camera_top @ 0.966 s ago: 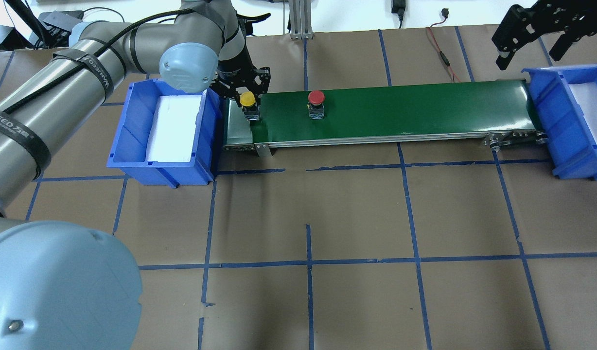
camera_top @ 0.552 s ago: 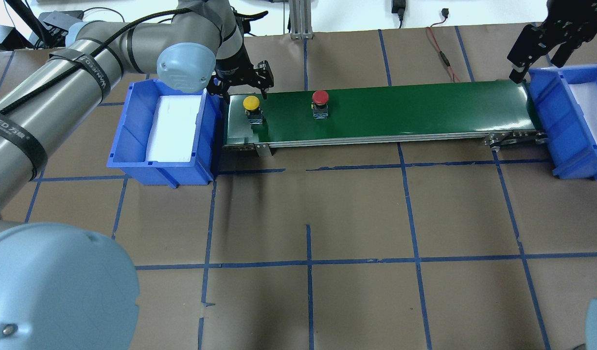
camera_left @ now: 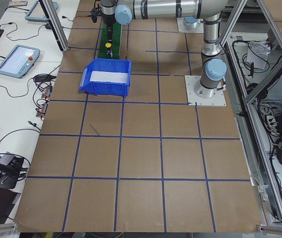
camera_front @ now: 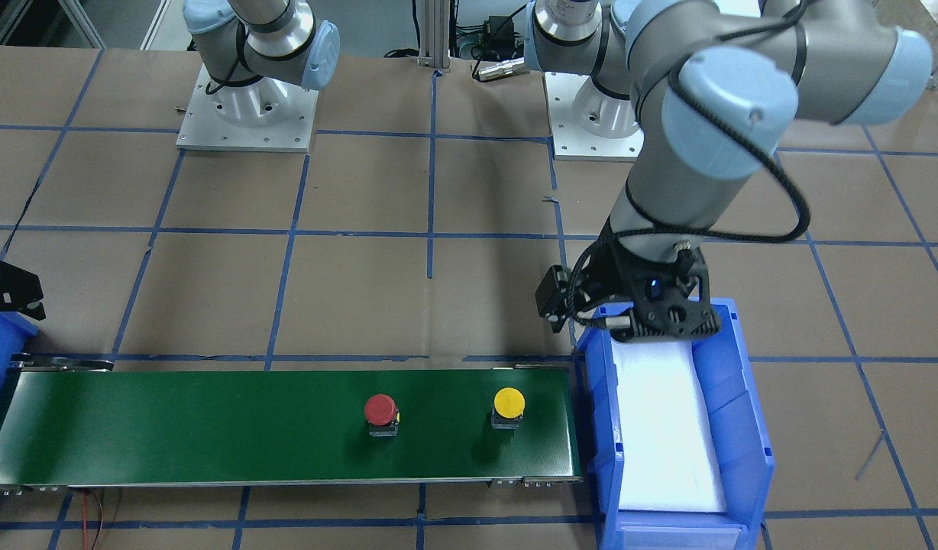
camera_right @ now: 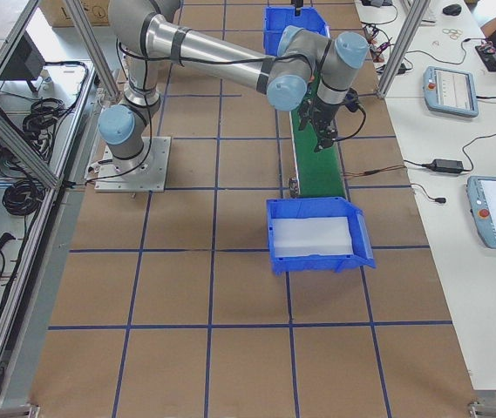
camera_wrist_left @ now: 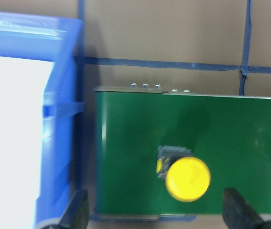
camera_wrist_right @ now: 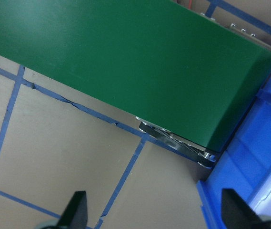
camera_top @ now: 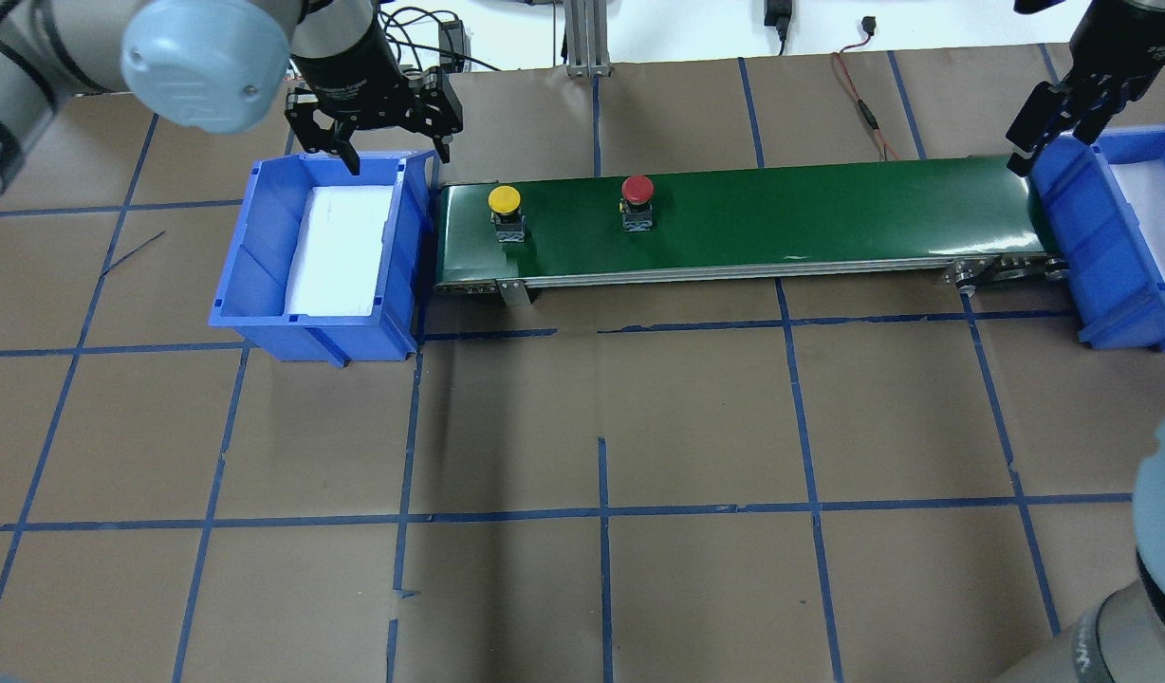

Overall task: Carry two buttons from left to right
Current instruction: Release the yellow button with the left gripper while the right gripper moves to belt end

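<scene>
left gripper (camera_top: 396,150) hovers over the far rim of the left bin (camera_top: 260,247), fingers spread, holding nothing. yellow button (camera_top: 505,201) stands near the left end of the green belt (camera_top: 829,213), red button (camera_top: 637,190) a little further right. right gripper (camera_top: 1052,142) hangs fingers apart by the right bin (camera_top: 1066,218), so i'd say both are loaded, neither delivered yet.

Silver-grey tubular left arm (camera_front: 671,172) with round pale blue joint caps (camera_front: 725,114); thin black cable (camera_front: 805,202) looped along it; right arm (camera_front: 266,30) in the same colours; black, open-framed left gripper (camera_top: 399,156) with a small blue light; black right gripper (camera_top: 1052,147); square white base plates (camera_front: 209,134) edged with small screws.
</scene>
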Controlling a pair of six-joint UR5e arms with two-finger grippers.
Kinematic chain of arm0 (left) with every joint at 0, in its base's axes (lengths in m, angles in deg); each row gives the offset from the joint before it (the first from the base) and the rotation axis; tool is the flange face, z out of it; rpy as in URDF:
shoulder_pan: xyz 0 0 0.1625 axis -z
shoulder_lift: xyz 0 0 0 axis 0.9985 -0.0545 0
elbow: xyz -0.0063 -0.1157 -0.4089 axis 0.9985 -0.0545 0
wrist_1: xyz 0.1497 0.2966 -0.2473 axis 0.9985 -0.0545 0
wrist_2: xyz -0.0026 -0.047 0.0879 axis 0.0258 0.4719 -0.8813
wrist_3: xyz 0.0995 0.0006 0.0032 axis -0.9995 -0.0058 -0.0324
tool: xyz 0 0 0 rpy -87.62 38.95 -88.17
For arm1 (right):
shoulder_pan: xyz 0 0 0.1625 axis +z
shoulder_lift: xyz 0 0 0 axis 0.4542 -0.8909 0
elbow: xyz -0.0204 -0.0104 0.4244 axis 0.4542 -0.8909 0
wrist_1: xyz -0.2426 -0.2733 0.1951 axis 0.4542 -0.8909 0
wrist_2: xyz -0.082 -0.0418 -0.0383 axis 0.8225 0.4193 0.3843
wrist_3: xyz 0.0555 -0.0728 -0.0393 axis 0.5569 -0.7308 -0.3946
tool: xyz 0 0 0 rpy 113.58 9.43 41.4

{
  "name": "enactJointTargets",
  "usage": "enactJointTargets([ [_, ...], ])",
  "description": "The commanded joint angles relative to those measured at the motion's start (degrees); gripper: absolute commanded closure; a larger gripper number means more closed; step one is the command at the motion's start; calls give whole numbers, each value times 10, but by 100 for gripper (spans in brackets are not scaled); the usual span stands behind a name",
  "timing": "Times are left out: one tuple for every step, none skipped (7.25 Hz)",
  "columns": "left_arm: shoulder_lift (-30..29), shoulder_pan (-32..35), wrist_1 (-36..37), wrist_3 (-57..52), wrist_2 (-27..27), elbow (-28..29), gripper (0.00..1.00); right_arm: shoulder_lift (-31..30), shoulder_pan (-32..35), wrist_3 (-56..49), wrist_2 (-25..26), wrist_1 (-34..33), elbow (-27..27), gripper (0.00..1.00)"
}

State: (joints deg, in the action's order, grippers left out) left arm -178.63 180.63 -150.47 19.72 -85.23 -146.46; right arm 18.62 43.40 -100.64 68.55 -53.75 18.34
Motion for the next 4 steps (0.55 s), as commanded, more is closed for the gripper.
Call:
enactJointTargets([
  [112, -37, -69, -2, -16, -53, 0, 0, -7, -6, -3, -33, 36, 0],
  [143, -55, -102, -2, -17, -83, 0, -1, -9, -5, -3, -38, 43, 0],
  [145, -54, -100, 0, -16, -92, 0, 0, -9, -9, -16, -66, 46, 2],
  [142, -36, -100, -3, -9, -96, 0, 4, -9, -78, -20, -89, 62, 7],
])
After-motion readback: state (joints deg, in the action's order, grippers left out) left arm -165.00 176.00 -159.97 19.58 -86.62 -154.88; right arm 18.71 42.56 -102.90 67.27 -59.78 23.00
